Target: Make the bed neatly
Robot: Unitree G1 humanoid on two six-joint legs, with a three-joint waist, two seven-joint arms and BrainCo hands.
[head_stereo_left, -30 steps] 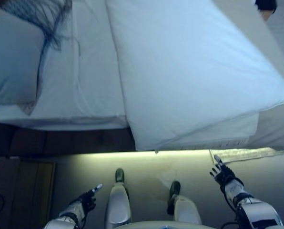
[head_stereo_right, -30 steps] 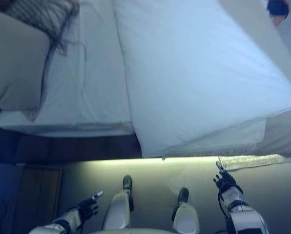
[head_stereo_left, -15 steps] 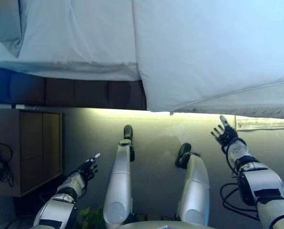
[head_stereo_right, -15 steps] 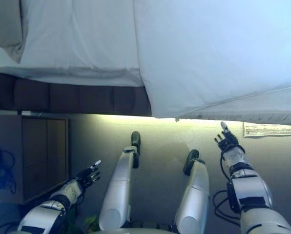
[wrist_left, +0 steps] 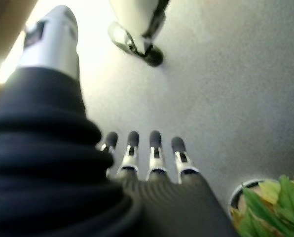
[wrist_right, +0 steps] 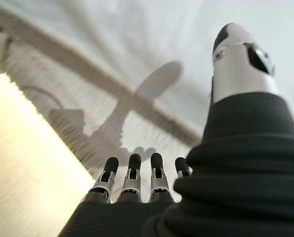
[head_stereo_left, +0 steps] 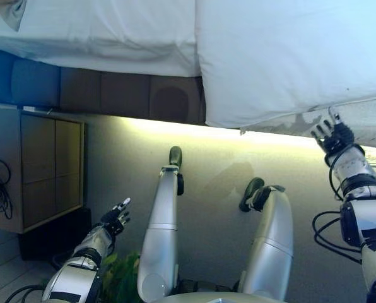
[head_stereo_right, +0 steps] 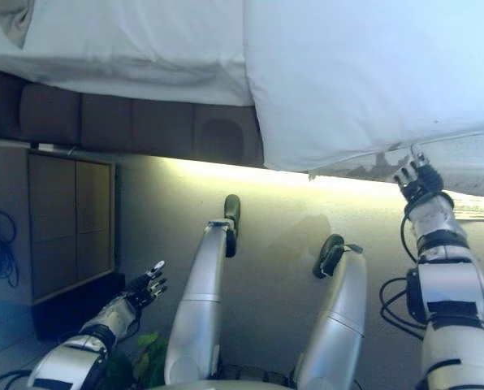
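A white duvet [head_stereo_left: 289,57] lies over the bed's right part, its lower edge hanging over the bed's near side. A white sheet [head_stereo_left: 106,31] covers the mattress to its left. A pillow corner [head_stereo_left: 8,9] shows at the top left. My right hand [head_stereo_left: 332,134] is open, close to the duvet's hanging edge [wrist_right: 137,98], fingers [wrist_right: 132,173] straight, holding nothing. My left hand [head_stereo_left: 115,218] is open and low over the floor, far from the bed; its fingers [wrist_left: 142,148] are straight.
The dark padded bed base [head_stereo_left: 112,95] runs under the mattress with a light strip beneath. A wooden nightstand [head_stereo_left: 36,164] stands at the left. A potted green plant [wrist_left: 270,207] sits on the floor by my left hand. Grey carpet [head_stereo_left: 219,170] lies in front.
The camera has tilted down, so the bed sits higher in view. My right hand has come down toward the duvet's hanging edge. My left hand stays low.
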